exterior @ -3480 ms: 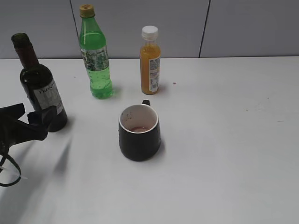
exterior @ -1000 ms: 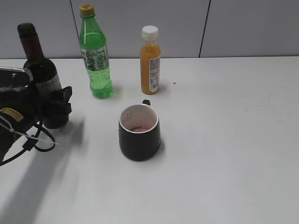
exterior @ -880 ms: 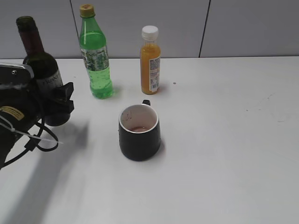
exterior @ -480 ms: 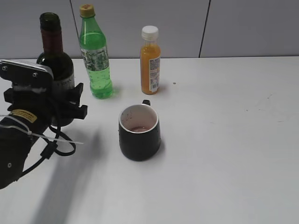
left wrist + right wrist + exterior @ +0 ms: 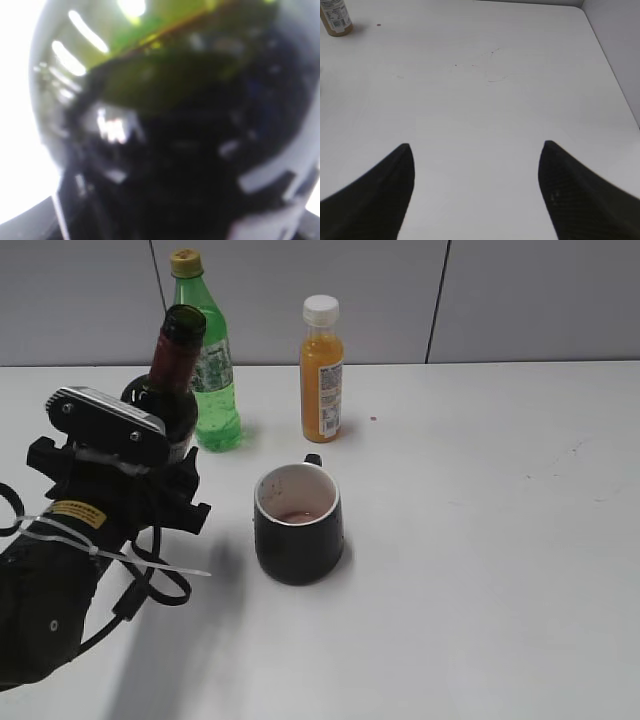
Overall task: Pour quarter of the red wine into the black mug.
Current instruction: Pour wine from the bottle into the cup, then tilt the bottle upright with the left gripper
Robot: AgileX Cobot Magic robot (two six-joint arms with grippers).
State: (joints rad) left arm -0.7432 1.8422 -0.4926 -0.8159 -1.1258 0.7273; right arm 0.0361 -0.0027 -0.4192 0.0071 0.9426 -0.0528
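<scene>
At the left edge of the exterior frame, the left pincer [image 5: 150, 475] is clamped round the belly of the dark green-black glass wine bottle with its dark red foil neck [image 5: 176, 365]. The bottle appears lifted off the white tabletop [image 5: 480, 540] and leans slightly, its open mouth pointing up and to the right. In the left wrist view the dark glass [image 5: 190, 150] fills the picture. Right of the bottle and lower in the frame stands the squat matte black mug with a speckled white inside [image 5: 298, 522], upright and apart from the bottle. So the mouth must, I judge, travel right and tip down over the rim. The right pincer [image 5: 475, 190] hangs with its jaws wide apart over bare tabletop, holding nothing.
</scene>
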